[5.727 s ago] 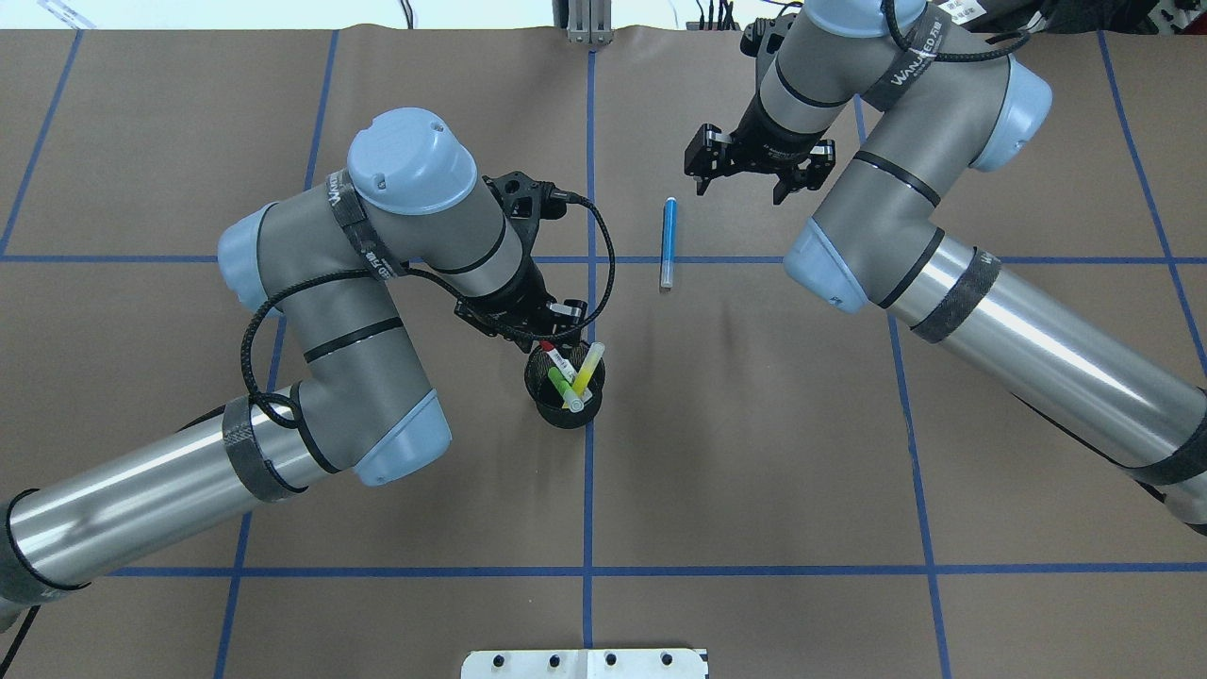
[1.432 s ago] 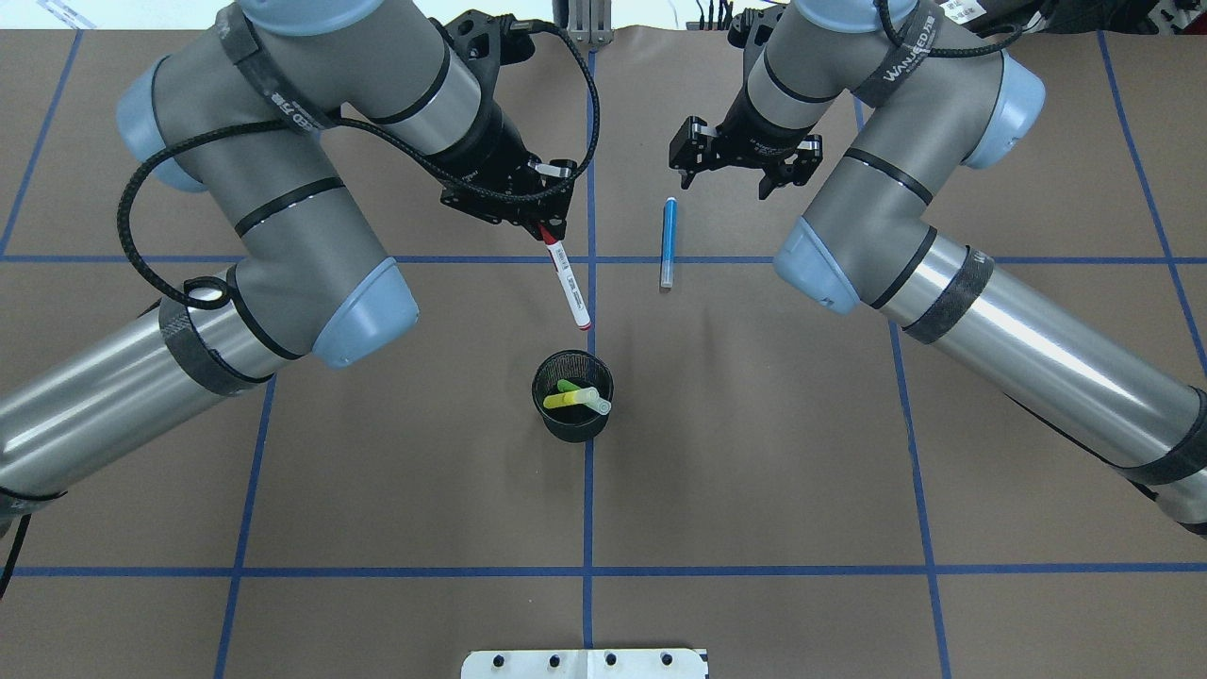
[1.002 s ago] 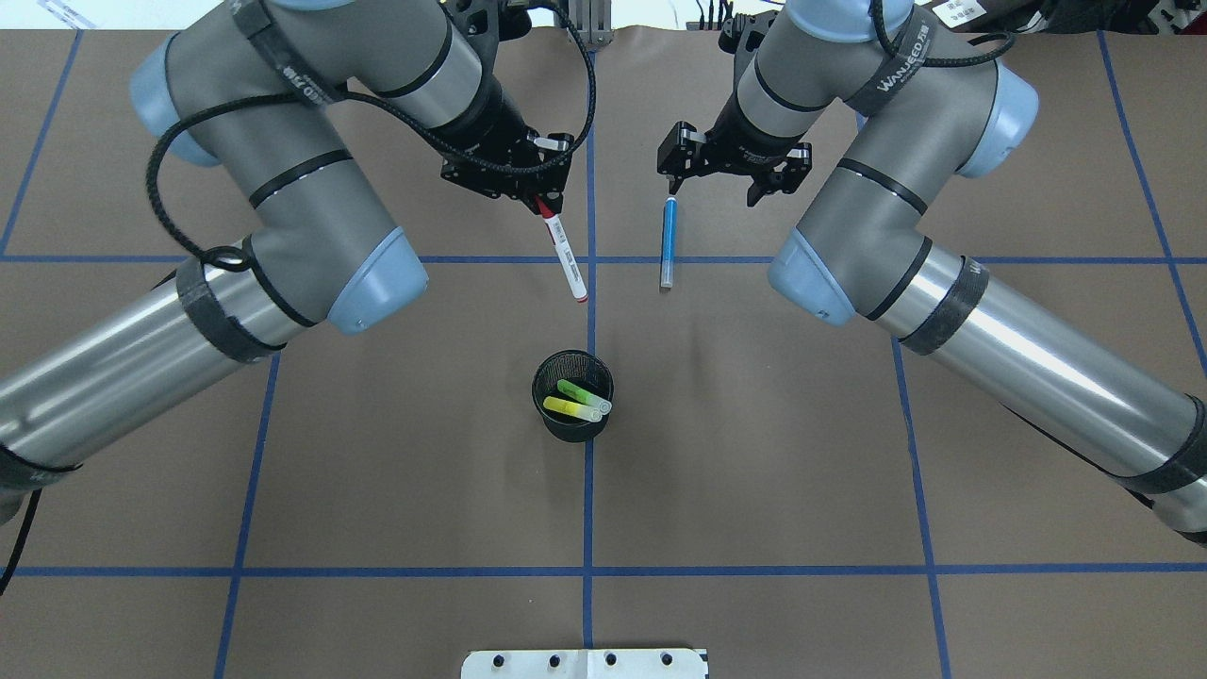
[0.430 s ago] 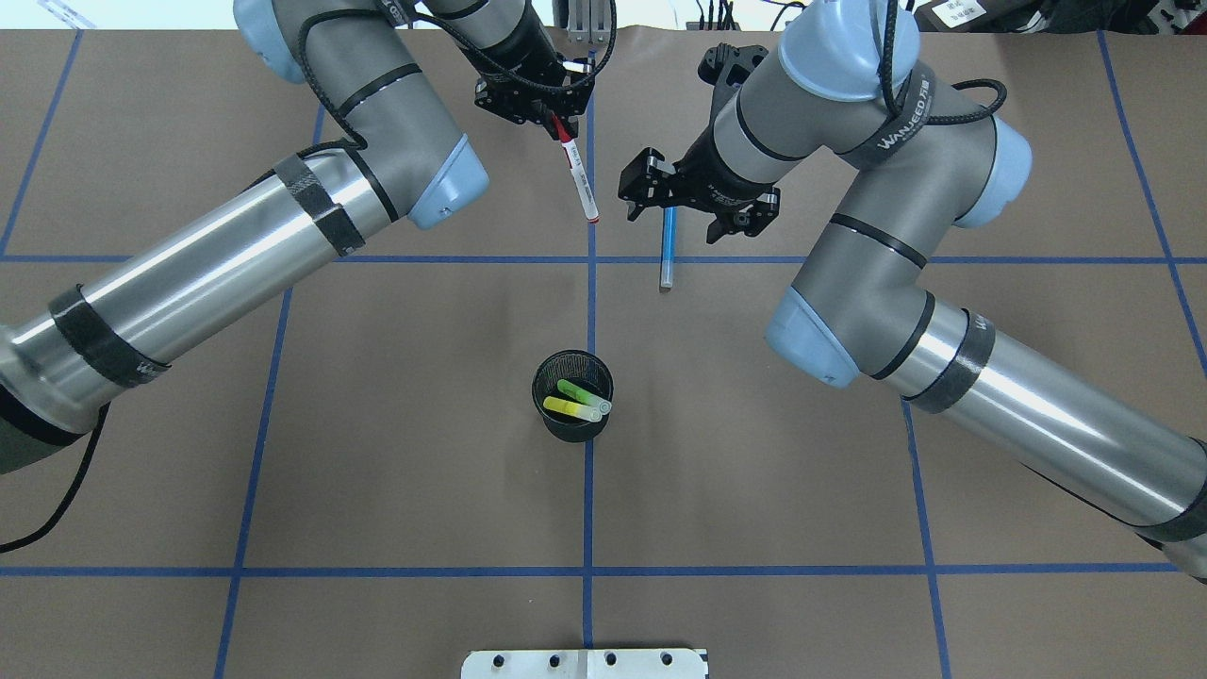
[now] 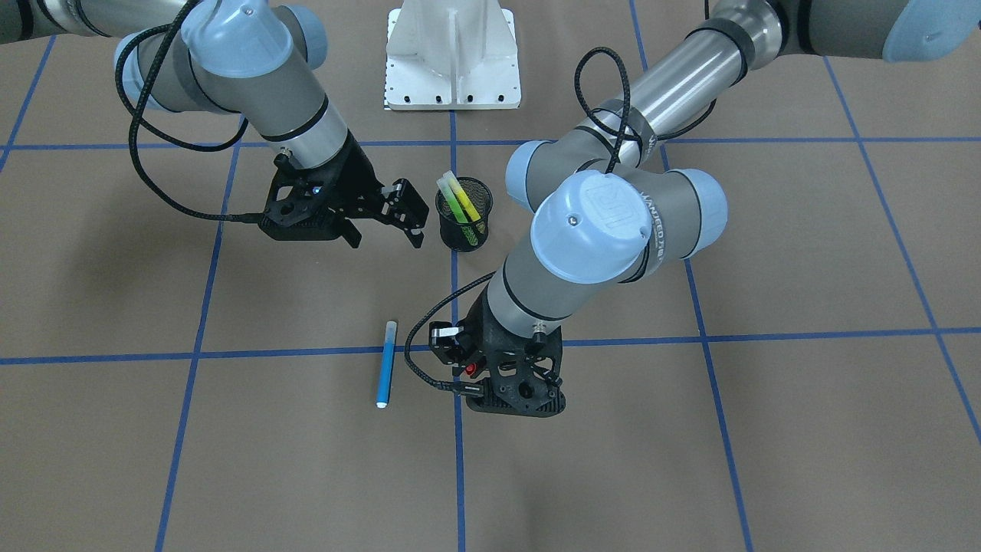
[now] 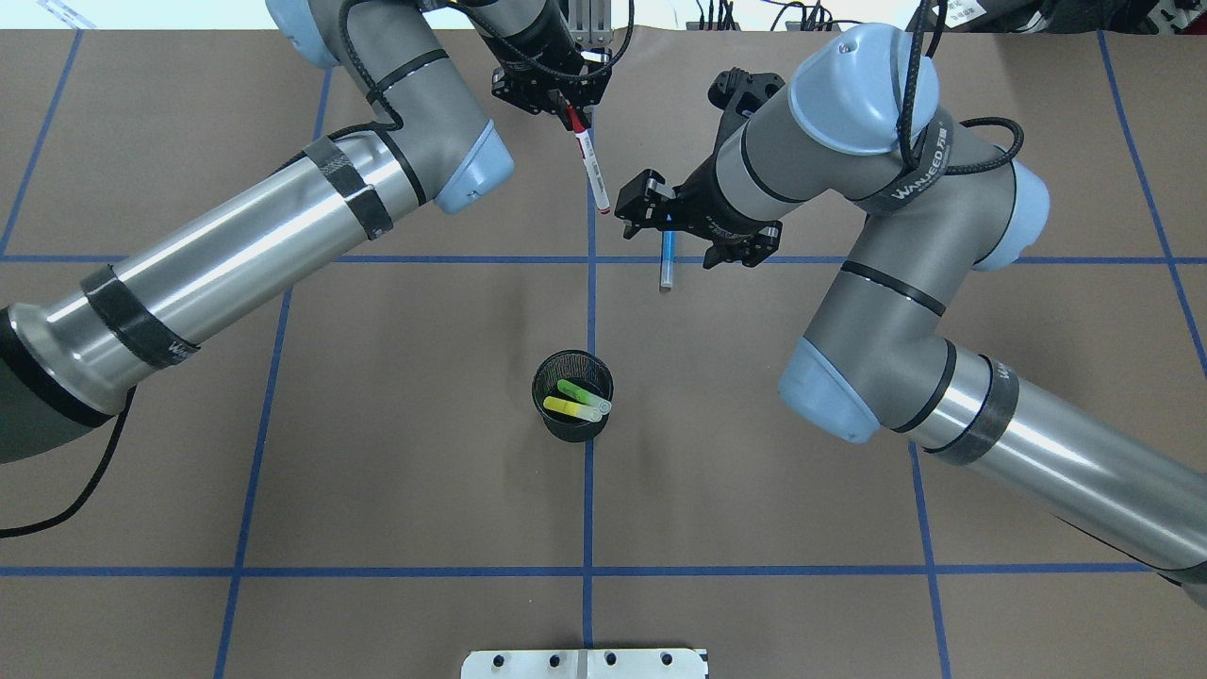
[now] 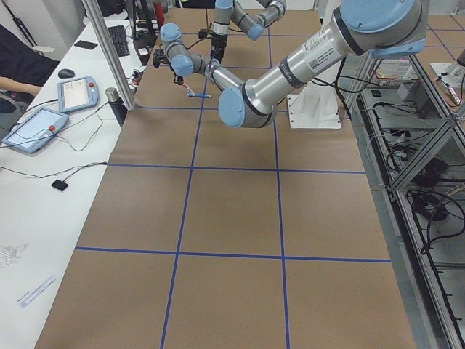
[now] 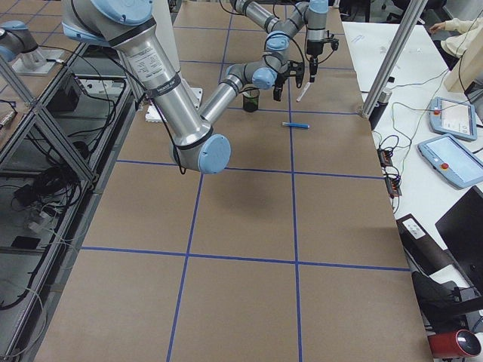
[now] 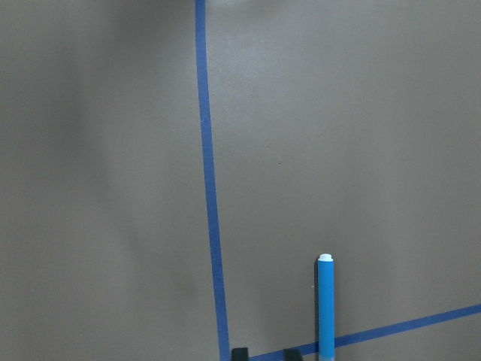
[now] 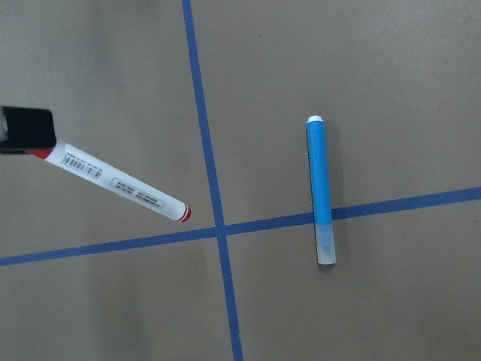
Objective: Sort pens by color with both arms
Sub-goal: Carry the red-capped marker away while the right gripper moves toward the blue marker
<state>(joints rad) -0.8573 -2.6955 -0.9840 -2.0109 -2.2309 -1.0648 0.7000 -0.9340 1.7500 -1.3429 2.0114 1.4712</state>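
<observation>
The left gripper (image 6: 566, 102) is clamped on one red end of the red pen (image 10: 120, 184), a white barrel with a printed label and a red band at its free end. The pen hangs slanted above the table (image 6: 377, 471), its free end close to the centre tape line (image 6: 588, 509), beside the right gripper. The right gripper (image 6: 673, 236) hovers with its jaws spread apart and nothing between them, over the far part of the blue pen (image 10: 320, 180). That pen lies flat across a tape line, just right of the centre line; its body is bright blue, with a pale translucent cap at the end nearer the robot. The green pen (image 6: 569, 388) and the yellow pen (image 6: 564, 406) lean side by side in the mesh cup (image 5: 469, 234) on the centre line, pale caps up.
</observation>
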